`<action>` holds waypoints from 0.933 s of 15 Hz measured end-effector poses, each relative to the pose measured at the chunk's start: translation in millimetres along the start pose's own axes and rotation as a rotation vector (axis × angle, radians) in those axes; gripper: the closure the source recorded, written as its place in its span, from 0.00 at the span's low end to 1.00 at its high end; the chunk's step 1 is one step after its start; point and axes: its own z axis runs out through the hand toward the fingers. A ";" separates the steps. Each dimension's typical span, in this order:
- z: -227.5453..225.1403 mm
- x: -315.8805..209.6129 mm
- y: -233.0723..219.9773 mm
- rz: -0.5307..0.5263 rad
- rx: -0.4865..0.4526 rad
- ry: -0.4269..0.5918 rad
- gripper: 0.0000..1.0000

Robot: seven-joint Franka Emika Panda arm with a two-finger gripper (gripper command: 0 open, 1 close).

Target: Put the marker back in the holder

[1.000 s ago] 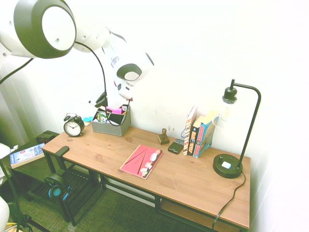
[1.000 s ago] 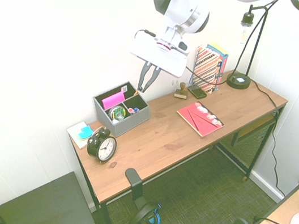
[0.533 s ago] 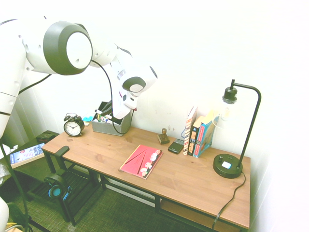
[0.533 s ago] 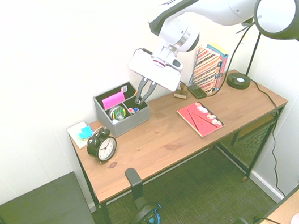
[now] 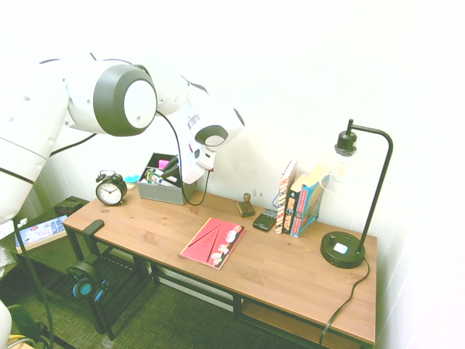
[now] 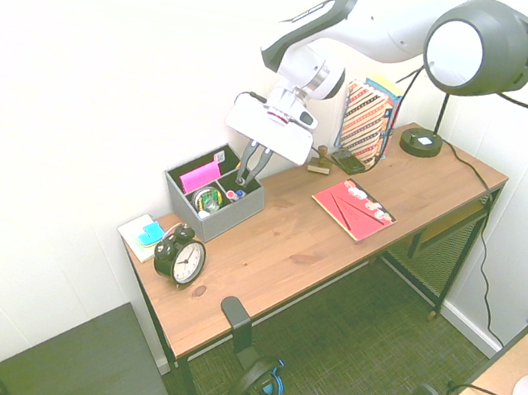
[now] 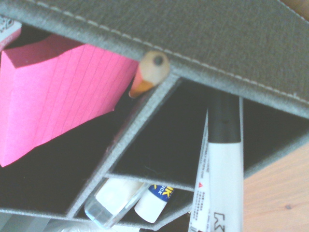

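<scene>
The gripper, apparently clamped on the marker, had sunk lower into the grey holder than before

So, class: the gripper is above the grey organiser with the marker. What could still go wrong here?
1. In the wrist view the marker crosses the holder's outer wall, so it might catch on the rim or drop onto the desk.
2. The gripper hangs close over the compartments; descending further could nudge the box or the pencil.
</scene>
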 end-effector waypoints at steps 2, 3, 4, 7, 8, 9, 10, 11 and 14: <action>-2.0 4.7 -1.2 0.003 -0.001 -0.004 0.00; -3.9 6.1 -1.8 0.003 0.000 -0.006 0.00; -6.2 6.9 -2.3 0.002 0.001 -0.008 0.00; -11.8 4.9 -2.4 -0.012 -0.004 -0.014 0.00; -12.7 4.4 -2.0 -0.018 -0.008 -0.016 0.00; -13.9 4.9 -1.7 -0.022 -0.009 -0.017 0.00; -15.7 6.4 -1.4 -0.023 -0.008 -0.018 0.00; -17.8 8.6 -1.0 -0.024 -0.007 -0.019 0.00; -20.3 12.7 0.8 -0.034 -0.006 -0.022 0.00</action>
